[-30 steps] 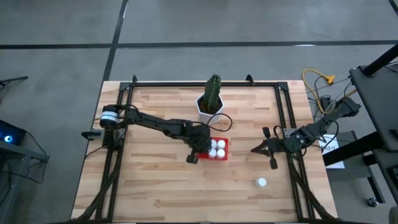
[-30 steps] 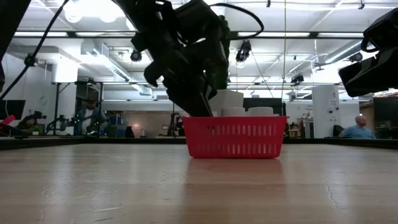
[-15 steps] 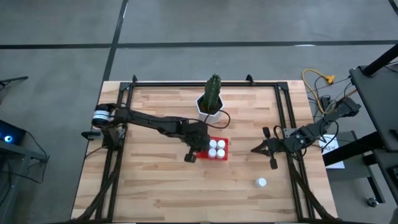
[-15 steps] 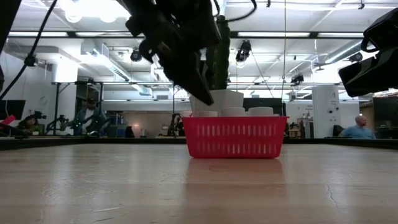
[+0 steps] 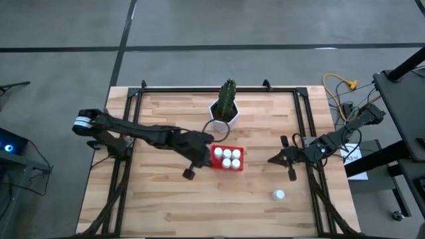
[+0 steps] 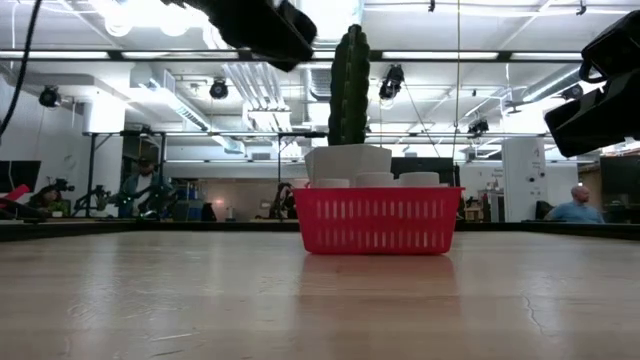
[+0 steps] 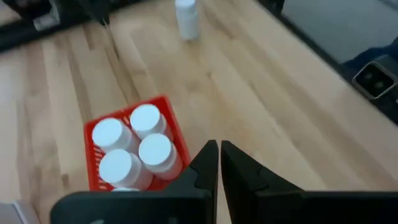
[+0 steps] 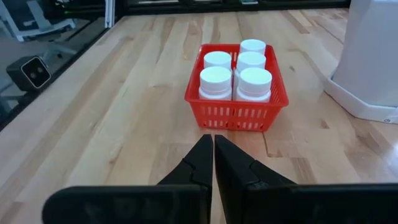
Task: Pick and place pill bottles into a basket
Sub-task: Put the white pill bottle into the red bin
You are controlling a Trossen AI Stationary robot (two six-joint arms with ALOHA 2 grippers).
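One lone bottle (image 5: 279, 195) on open table (image 5: 166, 199)

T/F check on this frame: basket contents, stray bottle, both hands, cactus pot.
1. The red basket holds five pill bottles. True.
2. No bottle is left on the table. False: one loose bottle stands on the wood nearer the right arm.
3. The left hand is shut and empty. True.
4. The right hand holds a bottle. False: it is shut on nothing, pointing at the basket.
5. The cactus pot sits inside the basket. False: it stands apart, behind it.
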